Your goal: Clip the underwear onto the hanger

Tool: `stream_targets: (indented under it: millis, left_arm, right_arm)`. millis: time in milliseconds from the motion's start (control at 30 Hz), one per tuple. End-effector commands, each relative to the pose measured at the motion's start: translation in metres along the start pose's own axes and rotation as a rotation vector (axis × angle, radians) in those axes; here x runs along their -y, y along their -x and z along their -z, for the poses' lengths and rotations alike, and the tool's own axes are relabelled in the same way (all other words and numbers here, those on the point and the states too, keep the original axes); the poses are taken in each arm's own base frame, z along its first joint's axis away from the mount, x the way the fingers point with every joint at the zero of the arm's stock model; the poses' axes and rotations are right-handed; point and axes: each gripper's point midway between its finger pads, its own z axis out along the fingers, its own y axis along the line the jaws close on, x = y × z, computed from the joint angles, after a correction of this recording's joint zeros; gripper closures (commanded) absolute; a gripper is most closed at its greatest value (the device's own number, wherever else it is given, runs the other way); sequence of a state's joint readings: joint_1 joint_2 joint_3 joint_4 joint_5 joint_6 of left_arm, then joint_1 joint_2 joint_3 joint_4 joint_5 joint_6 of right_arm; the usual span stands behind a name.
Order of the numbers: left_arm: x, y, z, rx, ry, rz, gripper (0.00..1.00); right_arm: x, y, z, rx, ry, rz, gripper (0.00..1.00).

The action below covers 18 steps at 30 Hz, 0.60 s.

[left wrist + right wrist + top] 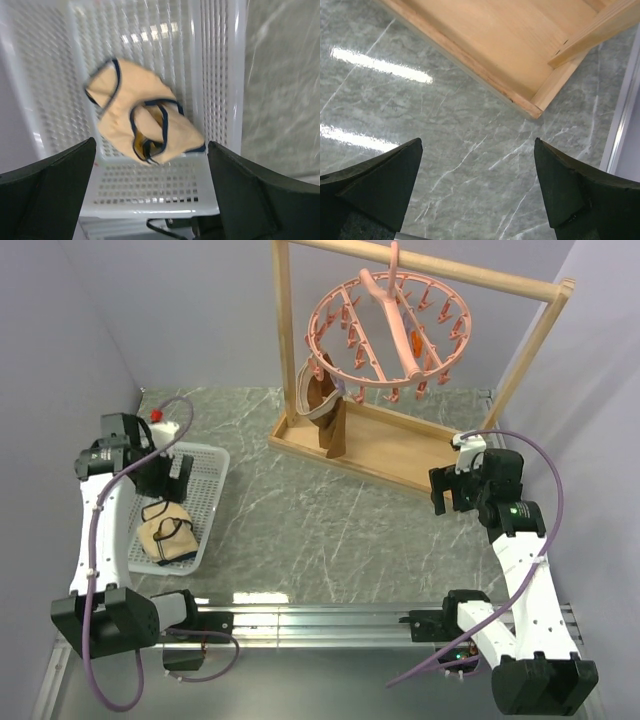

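Underwear [142, 125] lay crumpled in basket [150, 192] under left hand [151, 145]; it and right hand [477, 142] gaped wide, empty. Probably limp, light: pinch waistband edge.

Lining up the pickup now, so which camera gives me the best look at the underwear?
Left wrist view: the underwear fills mid-frame, crumpled in the white basket, dark trim clear. The top view shows it small. The right wrist view shows none of it, only table and wooden rack base.
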<state>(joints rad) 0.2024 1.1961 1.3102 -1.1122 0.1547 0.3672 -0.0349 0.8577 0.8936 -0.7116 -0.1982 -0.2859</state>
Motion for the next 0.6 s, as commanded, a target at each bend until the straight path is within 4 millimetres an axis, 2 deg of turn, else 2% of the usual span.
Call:
stream_targets:
  millis: [0,67,167,367,433,500,567]
  left_arm:
    - [0.007,-0.047,-0.023,-0.163,-0.040,-0.030,0.01]
    - [0.009,-0.065,-0.039,-0.212,-0.046,-0.015,0.01]
    - [0.008,-0.082,-0.059,-0.253,-0.028,0.020,0.01]
    - [0.006,-0.101,-0.091,-0.309,-0.016,0.035,0.07]
    - [0.003,-0.102,-0.103,-0.318,-0.010,0.038,0.12]
    - [0.000,-0.106,-0.110,-0.339,-0.002,0.038,0.21]
    - [-0.003,-0.097,-0.112,-0.323,0.004,0.045,0.32]
  right_arm:
    - [-0.005,0.001,-0.001,-0.003,0.036,0.040,0.01]
    - [-0.009,-0.003,-0.003,-0.018,0.057,0.045,0.01]
    - [-0.012,-0.006,-0.005,-0.026,0.075,0.046,0.02]
    - [-0.018,-0.012,-0.010,-0.045,0.103,0.023,0.02]
    - [-0.018,-0.011,-0.009,-0.040,0.103,0.021,0.02]
    - [-0.017,-0.010,-0.008,-0.034,0.096,0.022,0.02]
    - [-0.015,-0.010,-0.008,-0.035,0.086,0.027,0.02]
